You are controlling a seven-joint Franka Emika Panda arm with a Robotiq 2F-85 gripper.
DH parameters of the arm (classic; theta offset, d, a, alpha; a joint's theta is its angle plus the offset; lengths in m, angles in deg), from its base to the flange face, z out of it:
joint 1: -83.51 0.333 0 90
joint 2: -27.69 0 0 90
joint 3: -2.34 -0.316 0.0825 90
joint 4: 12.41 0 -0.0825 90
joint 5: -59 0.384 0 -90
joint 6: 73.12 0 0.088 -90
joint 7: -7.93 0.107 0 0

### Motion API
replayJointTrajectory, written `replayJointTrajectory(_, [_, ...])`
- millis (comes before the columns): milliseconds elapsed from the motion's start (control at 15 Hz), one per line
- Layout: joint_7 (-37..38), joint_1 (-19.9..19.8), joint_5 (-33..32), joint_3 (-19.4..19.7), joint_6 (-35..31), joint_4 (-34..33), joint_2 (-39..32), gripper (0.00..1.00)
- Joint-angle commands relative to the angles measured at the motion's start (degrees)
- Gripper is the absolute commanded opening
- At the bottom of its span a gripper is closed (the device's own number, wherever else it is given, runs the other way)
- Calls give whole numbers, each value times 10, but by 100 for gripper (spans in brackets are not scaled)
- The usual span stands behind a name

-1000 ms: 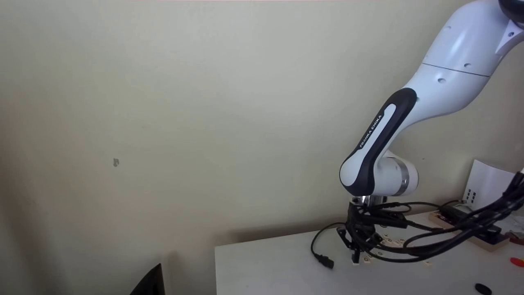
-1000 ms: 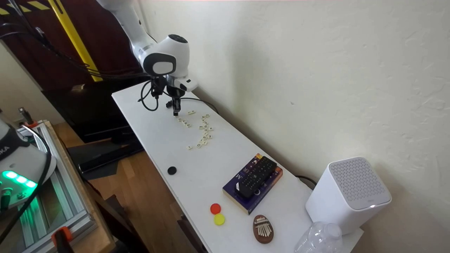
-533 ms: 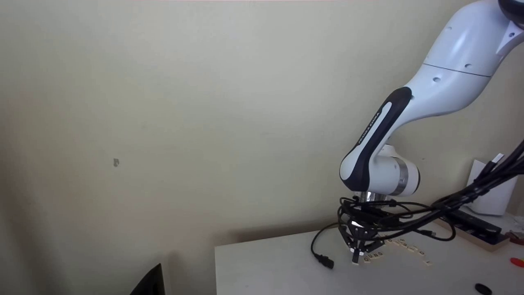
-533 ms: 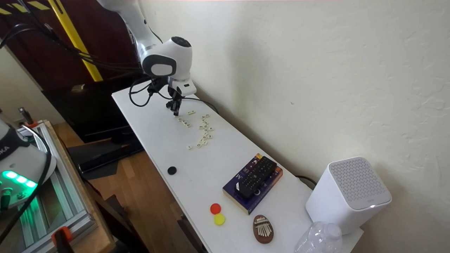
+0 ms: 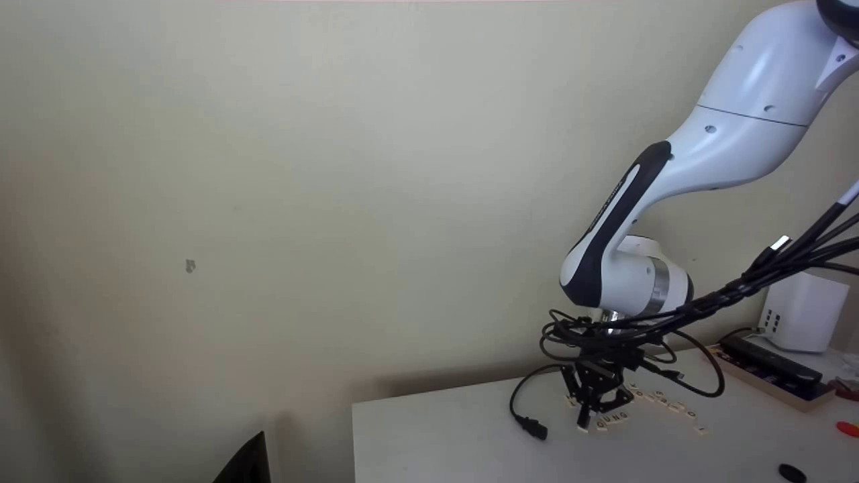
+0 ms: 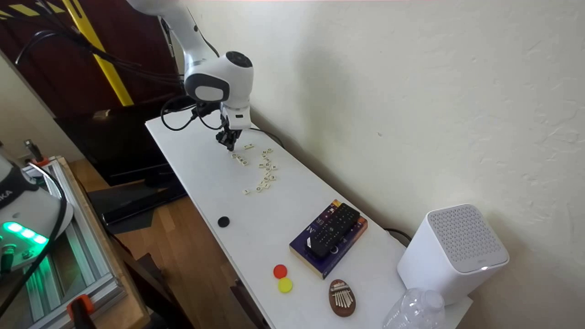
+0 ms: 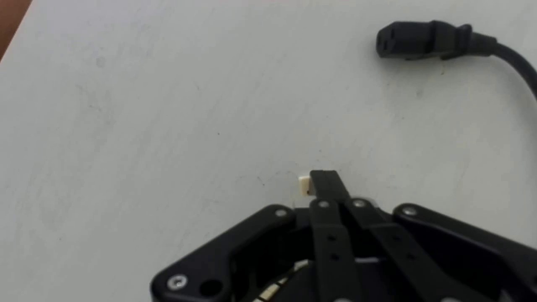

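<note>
My gripper (image 7: 326,178) is shut, its two fingertips pressed together with nothing visible between them. Partly hidden behind the fingertips is a small cream letter tile (image 7: 304,186); whether they touch it I cannot tell. In an exterior view the gripper (image 5: 583,421) points down at the white table (image 5: 463,436), with that same tile (image 5: 582,431) at its tip. Close beside it lies a short row of letter tiles (image 5: 612,418). More loose tiles (image 6: 267,169) are scattered toward the wall. A black power plug (image 7: 419,40) lies on the table in the wrist view.
Farther along the table are a black disc (image 6: 223,221), a red disc (image 6: 280,271), a yellow disc (image 6: 285,286) and a book (image 6: 301,239) bearing a remote (image 6: 333,228). A thumb piano (image 6: 342,298), white box (image 6: 452,256) and clear bottle (image 6: 416,310) stand beyond. Cables (image 5: 718,298) trail from the wrist.
The wrist has turned and tilted while the fingertips stay at nearly the same spot beside the tile. The cable bundle has swung upward, uncovering the tile row in an exterior view.
</note>
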Motion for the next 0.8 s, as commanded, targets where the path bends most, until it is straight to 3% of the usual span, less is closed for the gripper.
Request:
replayJointTrajectory(0, [27, -1, 34, 4, -4, -4, -14, 0])
replayJointTrajectory(733, [49, -6, 107, 3, -8, 6, -12, 0])
